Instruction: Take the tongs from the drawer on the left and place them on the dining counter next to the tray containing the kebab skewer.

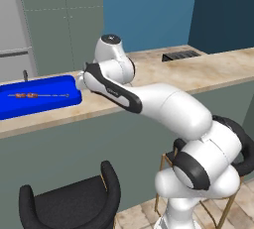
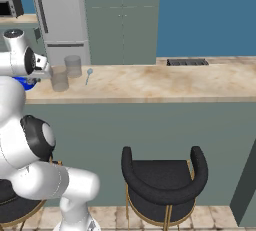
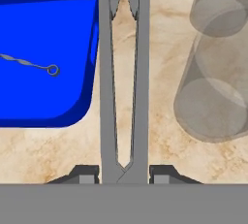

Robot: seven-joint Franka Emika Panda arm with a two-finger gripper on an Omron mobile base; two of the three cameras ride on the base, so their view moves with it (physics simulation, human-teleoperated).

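Hand view: the tongs point(image 3: 123, 72) ran straight out from the jaws, joined end clamped between the two fingertips point(image 3: 87, 173).
Jaws: closed narrowly on the tongs' joined end.
Tray point(image 3: 29, 116): blue, just left of the tongs, on the dining counter point(image 3: 160, 140).
Tray contents: the kebab skewer point(image 1: 34, 95), its ringed end nearest the tongs.
Glasses point(image 3: 213, 102): two clear tumblers right of the jaws, apparently empty.
Left base view: tray point(image 1: 44, 105) beside the wrist.
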